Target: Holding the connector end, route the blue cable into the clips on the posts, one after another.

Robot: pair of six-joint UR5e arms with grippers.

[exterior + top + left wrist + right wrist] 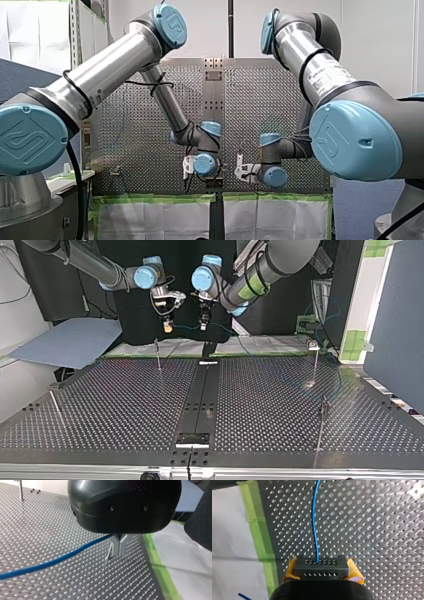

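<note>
The blue cable (pixel 57 560) leaves my left gripper (pixel 117 551), whose metal fingers are shut on it just above the perforated table (pixel 50 525). In the right wrist view my right gripper (pixel 321 566) has yellow pads (pixel 290 571) shut on the dark grey connector block (pixel 321 570), and the cable (pixel 314 525) runs straight ahead from it. The top view shows both grippers side by side over the table's far edge, my right gripper (pixel 168 326) and my left gripper (pixel 204 322), with a short span of cable (pixel 187 328) between them.
Thin posts with clips stand on the table: one just below the grippers (pixel 158 354), two at the top view's right (pixel 316 362) (pixel 322 422), one leaning at its left (pixel 54 404). Green tape (pixel 259 537) and white sheeting border the table's edge.
</note>
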